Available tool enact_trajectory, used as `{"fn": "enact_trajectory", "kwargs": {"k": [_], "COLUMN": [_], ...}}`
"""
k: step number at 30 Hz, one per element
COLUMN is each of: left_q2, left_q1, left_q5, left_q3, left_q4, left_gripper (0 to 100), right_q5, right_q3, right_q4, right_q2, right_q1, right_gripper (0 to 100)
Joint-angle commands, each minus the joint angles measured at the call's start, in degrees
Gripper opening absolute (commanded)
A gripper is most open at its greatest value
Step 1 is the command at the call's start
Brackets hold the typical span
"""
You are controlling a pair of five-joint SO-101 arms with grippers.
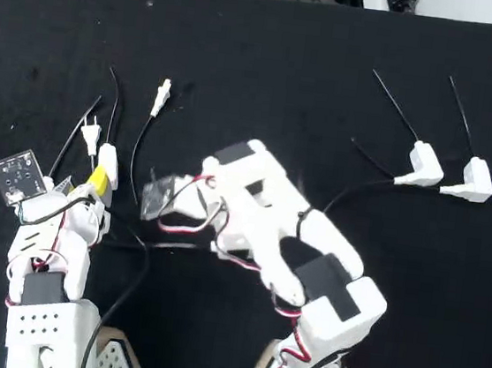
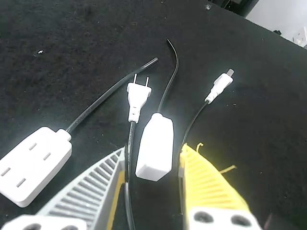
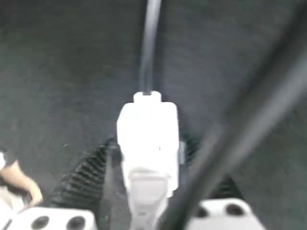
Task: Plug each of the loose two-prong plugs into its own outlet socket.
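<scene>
From above: left claw [image 1: 102, 184] open, straddling the near end of the socket block [image 1: 107, 159], whose long axis runs straight away from the arm. Two-prong plug [image 1: 90, 136] just beside the block's far end, toward the outlet strip [image 1: 18, 174], prongs pointing away. Small plug [image 1: 161, 97] farther out. Right claw [image 1: 160, 196] near, turned toward the left arm. Angled plug [image 1: 424, 163] and second angled plug [image 1: 473, 181] close together on the other side.

From the left wrist: socket block [image 2: 154, 146] between the open fingers [image 2: 206, 187], apparently touching neither. Two-prong plug [image 2: 138, 96] lying parallel, its cord passing inside the grey finger. Outlet strip [image 2: 33, 163] off to one side, small plug [image 2: 219, 85] beyond. Probably the left arm's job, being nearest; plug and block lie side by side, not end to end.

From the right wrist: right claw [image 3: 146, 153] closing on a white connector [image 3: 147, 129], cord leading straight ahead. Cannot tell whether plug or socket.
</scene>
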Motion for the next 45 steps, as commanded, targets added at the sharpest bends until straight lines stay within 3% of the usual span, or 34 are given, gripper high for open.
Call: {"fn": "enact_trajectory", "kwargs": {"k": [1, 4, 10, 17, 23, 33, 40, 45], "left_q2": [-0.8, -0.8, -0.8, -0.8, -0.8, -0.8, -0.8, -0.8], "left_q1": [0.0, 0.0, 0.0, 0.1, 0.1, 0.1, 2.9, 2.9], "left_q5": [0.6, 0.6, 0.6, 0.6, 0.6, 0.3, 0.1, 0.1], "left_q3": [-2.6, -2.5, -2.5, -2.3, -2.2, -1.6, -1.5, -1.4], "left_q4": [-1.0, -1.0, -1.0, -1.0, -1.0, -1.0, -1.0, -1.0], "left_gripper": [19, 19, 19, 19, 19, 19, 19, 19], "right_q5": [-9.8, -15.8, -37.5, -45.2, -46.1, -46.5, -46.1, -46.2], "right_q3": [-7.7, -10.5, -16.7, -30.3, -47.0, -88.8, -111.0, -114.1], "right_q4": [1.5, 2.5, 8.4, 9.7, 9.7, 16.6, 24.3, 24.3], "right_q2": [-1.2, -5.6, -13.2, -8.3, 9.2, 41.8, 56.0, 57.9], "right_q1": [7.1, 12.7, 25.5, 39.2, 44.2, 46.6, 48.9, 49.2], "right_gripper": [0.9, 1.0, 1.1, 1.2, 1.2, 1.4, 22.1, 24.0]}}
